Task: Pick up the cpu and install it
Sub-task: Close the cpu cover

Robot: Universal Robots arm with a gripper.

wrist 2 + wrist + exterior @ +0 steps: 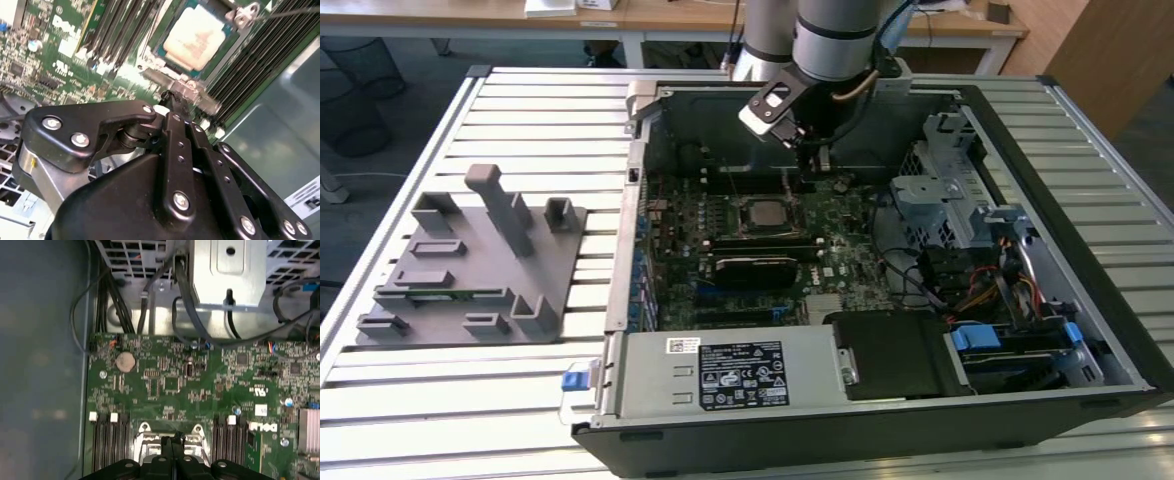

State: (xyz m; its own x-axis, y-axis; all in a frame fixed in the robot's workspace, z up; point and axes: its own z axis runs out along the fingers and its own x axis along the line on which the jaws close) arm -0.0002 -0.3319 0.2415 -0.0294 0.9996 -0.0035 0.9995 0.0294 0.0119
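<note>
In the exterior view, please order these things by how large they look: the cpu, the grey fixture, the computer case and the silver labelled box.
1. computer case
2. grey fixture
3. silver labelled box, which lies nearer the camera, so its place after the fixture is less sure
4. cpu, clearly the smallest

**Fig.** Exterior view: even, diffuse light. The slatted table [520, 400] is bright and nearly washed out toward the exterior view's left; the pc case [1121, 350] interior is shadowed, esp. beneath the arm. Second wrist view: hard glare on the cpu [196, 37] lid & motherboard [50, 50], whites blown out; the gripper [174, 96] body is dark w/ specular spots on its screws. First wrist view: dimmer and soft throughout, w/ a bluish cast; the metal bracket [230, 270] is overexposed.
</note>
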